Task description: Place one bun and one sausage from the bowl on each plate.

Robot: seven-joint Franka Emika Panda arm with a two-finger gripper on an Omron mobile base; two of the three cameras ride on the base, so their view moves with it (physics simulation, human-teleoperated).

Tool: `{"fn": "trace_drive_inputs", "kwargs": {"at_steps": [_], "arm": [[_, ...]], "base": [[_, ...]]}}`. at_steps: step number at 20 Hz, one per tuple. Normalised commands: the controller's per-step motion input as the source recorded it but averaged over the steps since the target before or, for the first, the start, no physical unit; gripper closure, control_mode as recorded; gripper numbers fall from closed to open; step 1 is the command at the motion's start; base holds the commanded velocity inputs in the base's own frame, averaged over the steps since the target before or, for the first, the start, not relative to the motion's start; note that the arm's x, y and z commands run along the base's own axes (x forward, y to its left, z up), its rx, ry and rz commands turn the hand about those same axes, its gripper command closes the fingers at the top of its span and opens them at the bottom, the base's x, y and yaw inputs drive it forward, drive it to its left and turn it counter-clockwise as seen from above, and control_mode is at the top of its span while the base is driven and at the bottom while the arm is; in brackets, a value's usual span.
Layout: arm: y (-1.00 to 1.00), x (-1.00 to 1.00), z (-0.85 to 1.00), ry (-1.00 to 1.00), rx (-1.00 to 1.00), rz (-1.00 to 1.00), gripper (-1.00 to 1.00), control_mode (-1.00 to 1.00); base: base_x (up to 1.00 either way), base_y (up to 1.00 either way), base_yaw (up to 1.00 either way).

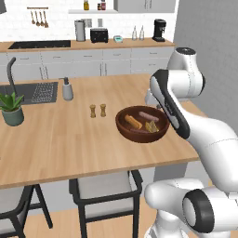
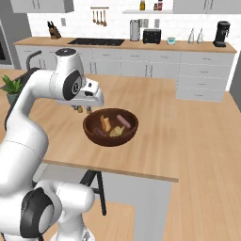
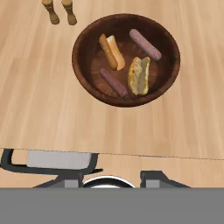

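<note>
The dark brown wooden bowl (image 3: 85, 78) stands on the wooden island near its front edge, also in the left base view (image 1: 123, 129) and the right base view (image 2: 111, 140). Inside lie two buns, one golden (image 3: 113, 51) and one split open (image 3: 139, 75), and two sausages, a pinkish one (image 3: 145, 44) at the far side and a darker one (image 3: 113, 82) near the front wall. My gripper (image 3: 114, 180) hangs above the island's front edge, short of the bowl, fingertips (image 3: 154, 178) apart and nothing between them. The plates are out of view.
Two small wooden shakers (image 1: 98, 110) stand just left of the bowl. Farther left are a soap dispenser (image 1: 68, 89), a sink (image 1: 32, 92) and a potted plant (image 1: 12, 109). A grey-seated chair (image 1: 104, 185) is tucked under the island's front edge (image 3: 131, 154).
</note>
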Motion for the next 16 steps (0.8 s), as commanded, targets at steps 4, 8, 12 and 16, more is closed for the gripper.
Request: {"fn": "trace_drive_inputs", "kwargs": {"at_steps": [4,8,12,16], "arm": [[-0.2,0.03,0.0,0.07,0.0,0.0,-1.0,-1.0],[-0.09,0.5,-0.17,0.05,0.0,0.0,-1.0,-1.0],[0.01,0.96,-0.38,0.02,0.0,0.04,-1.0,-1.0],[0.11,0.97,-0.54,0.0,0.0,0.14,-1.0,-1.0]], "base": [[0.0,0.0,0.0],[0.0,0.0,0.0],[0.0,0.0,0.0],[0.0,0.0,0.0]]}}
